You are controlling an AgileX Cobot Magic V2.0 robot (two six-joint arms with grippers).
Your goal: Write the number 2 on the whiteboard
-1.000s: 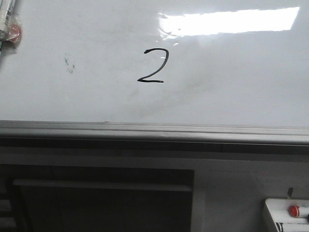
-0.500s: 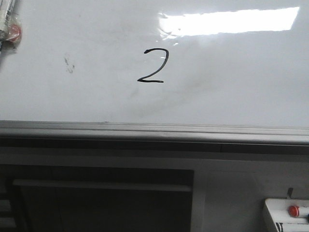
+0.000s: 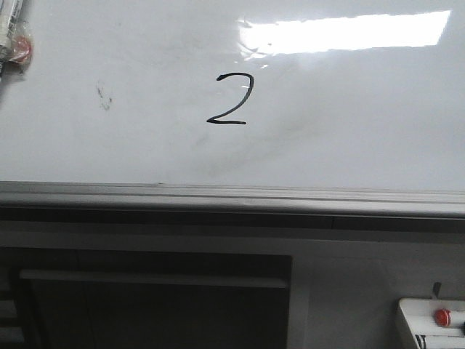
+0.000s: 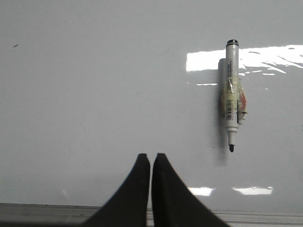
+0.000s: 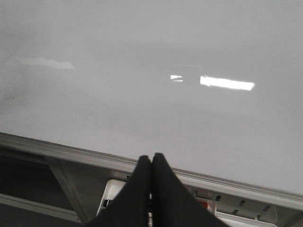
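A black number 2 (image 3: 231,99) is drawn near the middle of the whiteboard (image 3: 349,138) in the front view. A white marker (image 4: 231,106) with its black tip bare lies on the whiteboard (image 4: 94,94) in the left wrist view, apart from my left gripper (image 4: 150,156), which is shut and empty. The marker's end also shows at the far left of the front view (image 3: 16,40). My right gripper (image 5: 151,156) is shut and empty over the whiteboard's grey rail (image 5: 57,149). Neither gripper shows in the front view.
A dark speckled smudge (image 3: 104,97) and faint grey streaks (image 3: 254,145) mark the board. The grey edge rail (image 3: 232,196) runs along its near side. A white tray with markers, one with a red cap (image 3: 436,323), sits below at the right.
The marker end at the far left of the front view has not moved. The drawn 2 and the board are unchanged.
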